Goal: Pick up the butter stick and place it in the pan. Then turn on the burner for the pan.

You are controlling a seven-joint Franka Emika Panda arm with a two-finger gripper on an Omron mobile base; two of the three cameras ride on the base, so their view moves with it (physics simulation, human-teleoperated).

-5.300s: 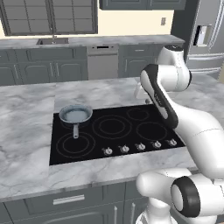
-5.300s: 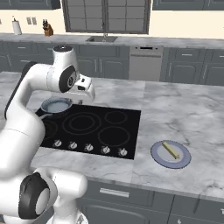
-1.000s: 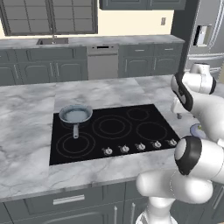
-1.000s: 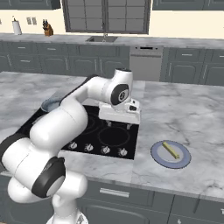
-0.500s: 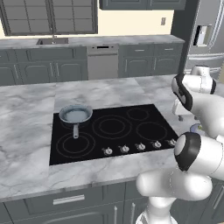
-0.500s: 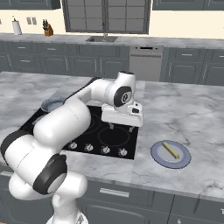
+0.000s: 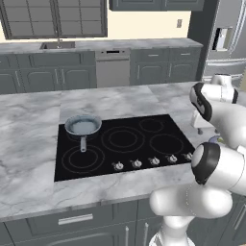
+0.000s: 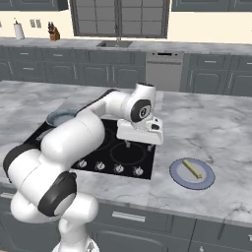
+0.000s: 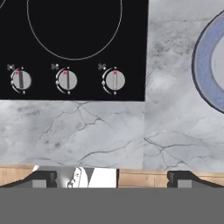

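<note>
The pale-yellow butter stick [image 8: 192, 168] lies on a round blue-grey plate [image 8: 178, 178] on the counter, right of the cooktop. The small grey pan [image 7: 83, 126] sits at the cooktop's back left and covers its burner; in the right base view the pan [image 8: 59, 117] is partly behind my arm. My gripper [image 8: 139, 145] hangs open and empty above the cooktop's right front corner, left of the plate. In the hand view its fingertips [image 9: 43, 177] stand far apart past the counter's front edge, the plate's rim [image 9: 201, 65] at the right edge.
A row of knobs [image 9: 66, 80] runs along the front edge of the black cooktop [image 7: 125, 156]. Larger ring zones [image 7: 122, 139] lie bare across its middle. Marble counter [image 8: 206, 123] surrounds it, with the counter's front edge close below the hand.
Since the oldest frames the arm has swung from above the back middle of the cooktop to its right side. Over the last second it crept a little further toward the plate, jaws unchanged.
</note>
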